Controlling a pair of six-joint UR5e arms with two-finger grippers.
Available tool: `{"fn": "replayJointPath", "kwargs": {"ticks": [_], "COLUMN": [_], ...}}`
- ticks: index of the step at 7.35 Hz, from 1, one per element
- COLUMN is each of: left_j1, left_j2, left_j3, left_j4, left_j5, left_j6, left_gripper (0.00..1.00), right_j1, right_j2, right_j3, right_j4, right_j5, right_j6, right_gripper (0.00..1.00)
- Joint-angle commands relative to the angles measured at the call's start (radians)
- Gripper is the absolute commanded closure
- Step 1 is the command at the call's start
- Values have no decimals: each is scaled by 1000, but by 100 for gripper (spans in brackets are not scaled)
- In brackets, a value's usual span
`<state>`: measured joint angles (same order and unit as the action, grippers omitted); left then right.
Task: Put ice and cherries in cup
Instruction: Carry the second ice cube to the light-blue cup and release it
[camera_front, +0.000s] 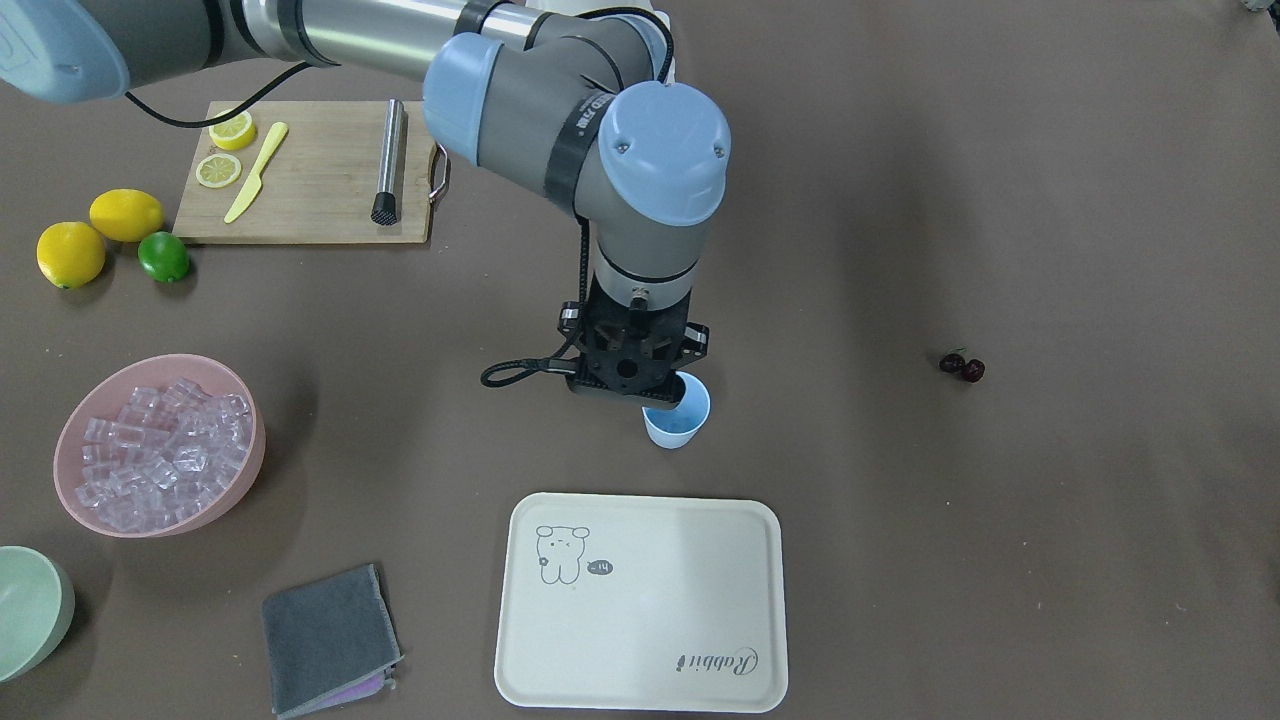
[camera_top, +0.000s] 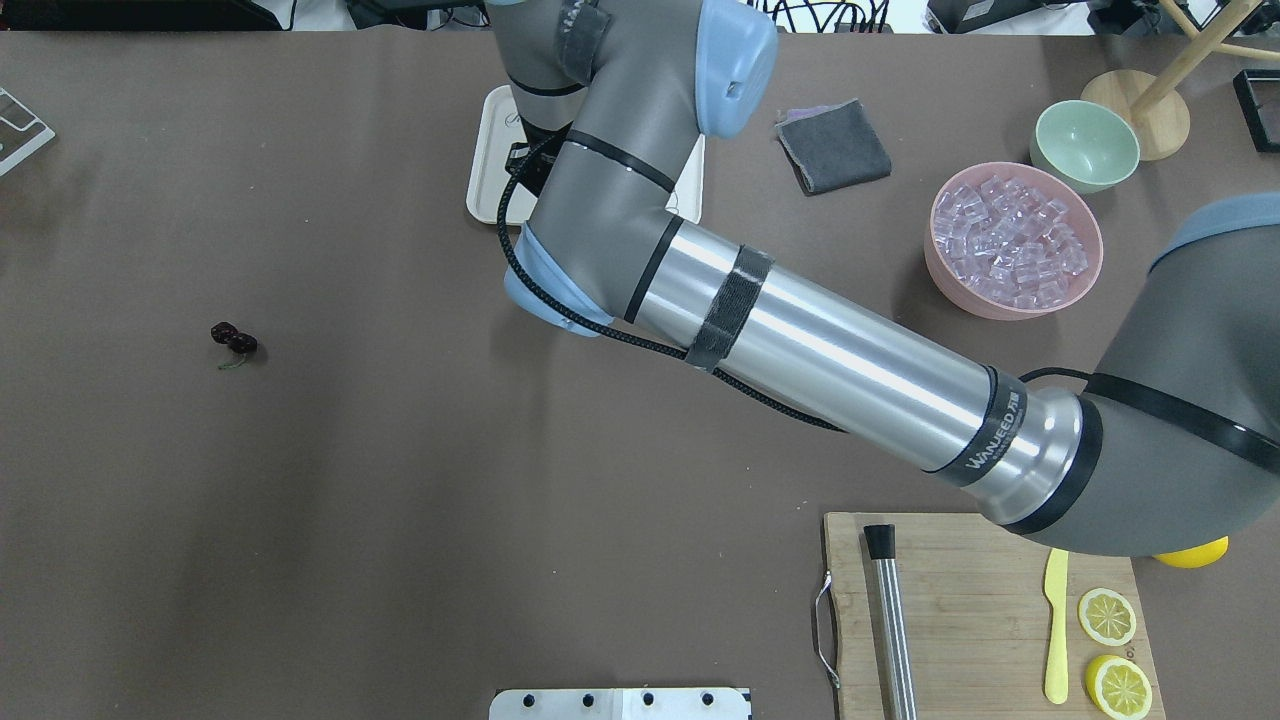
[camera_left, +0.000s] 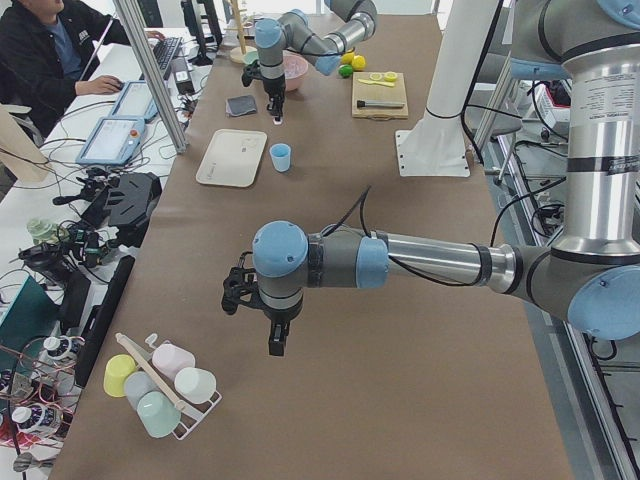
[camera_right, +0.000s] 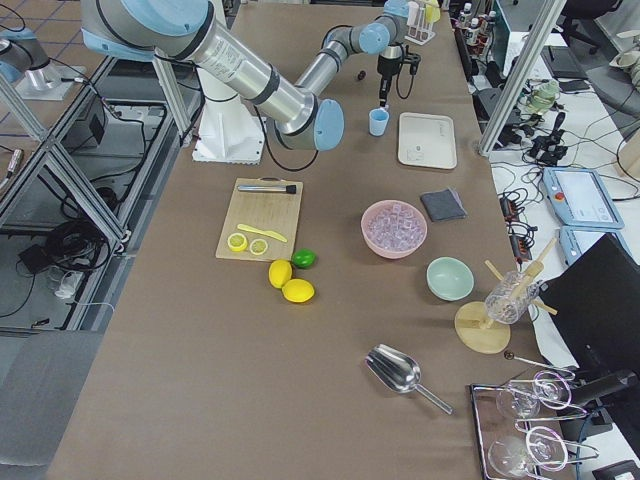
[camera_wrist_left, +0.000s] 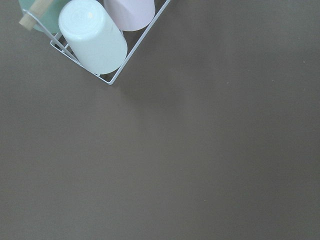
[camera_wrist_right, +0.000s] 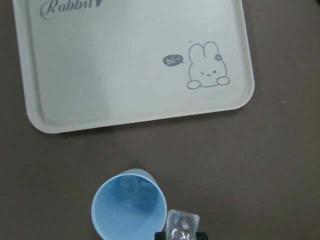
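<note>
Right wrist view showed the right gripper (camera_wrist_right: 181, 233) clamped on an ice cube (camera_wrist_right: 182, 221) just beside the rim of the cup (camera_wrist_right: 129, 215), while the cherries (camera_front: 962, 366) lay well apart from the cup. The cube looked hard, light and slick, best pinched across two flat opposite faces. The left gripper (camera_left: 275, 335) hung far from the cup, and I could not tell whether it was apart or together

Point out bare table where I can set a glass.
Widest: the brown table between the small light-blue plastic cup and the pair of dark cherries. The cream rectangular tray is also bare. Crowded: around the pink ice bowl, grey cloth and wooden cutting board.
</note>
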<state>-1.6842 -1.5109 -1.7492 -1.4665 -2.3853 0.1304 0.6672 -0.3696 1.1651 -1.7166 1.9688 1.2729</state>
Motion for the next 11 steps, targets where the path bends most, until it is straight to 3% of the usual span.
{"fn": "replayJointPath", "kwargs": {"ticks": [1,3,4,5,8,11], "left_j1": [0,-3,-2,-2,0,9], "left_j2": [1,3,3,3,-12,-43], "left_j3": [2,0,0,0,-1,-12], "left_j4": [0,0,0,0,0,-3], "left_j5": [0,0,0,0,0,2], "left_j6": [0,2,2,2,-2,-51], "left_gripper": [2,2,2,2,2,2], "right_j1": [-44,-49,-49,-49,-43,39], "right_j2": [8,5,3,3,-34,-281], "right_j3": [-31,-31,-31,-30,19,247], "right_j4": [101,112,112,112,112,112], "right_j5": [-56,-64,-65,-65,-64,-39], "right_j6": [72,80,80,71,73,-60], "right_gripper": [81,81,68,3,1,1]}}
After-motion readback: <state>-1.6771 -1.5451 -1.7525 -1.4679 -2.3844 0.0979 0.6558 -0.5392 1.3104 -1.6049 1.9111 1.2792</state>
